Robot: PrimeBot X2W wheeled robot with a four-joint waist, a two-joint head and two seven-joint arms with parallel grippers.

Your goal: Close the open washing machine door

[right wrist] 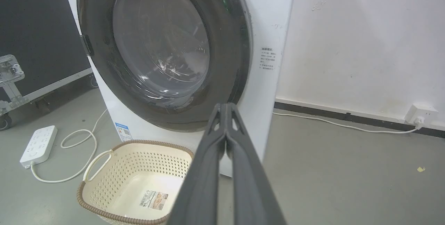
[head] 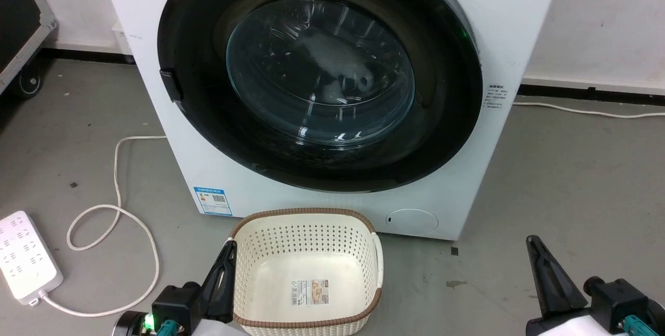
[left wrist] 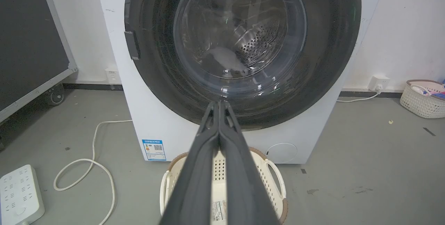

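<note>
1. Washing machine door [head: 319, 71], round with a wide black rim and a bulging clear glass centre, lies flat against the front of the white washing machine [head: 337, 206] and looks shut. A small black tab [head: 171, 84] sits on its left edge.
2. Through the glass, the left wrist view shows the perforated steel drum [left wrist: 257, 44].
3. The machine stands on a grey floor [head: 571, 185] against a white wall, with a blue sticker [head: 212, 201] low on its front.
4. A cream perforated laundry basket [head: 304, 212] with a brown rim sits on the floor just in front of the machine, holding nothing but a label on its bottom.
5. The left claw [head: 228, 251] is low at the lower left of the head view, beside the basket's left handle. Its two dark fingers are pressed together and empty, and aim up towards the door's lower rim, well apart from it.
6. The right claw [head: 534, 247] is low at the lower right, above bare floor and well apart from the basket. Its fingers are likewise clenched on nothing, and aim towards the machine's lower right corner.
7. A white power strip [head: 23, 258] and a looping white cable [head: 117, 170] lie on the floor left of the machine.
</note>
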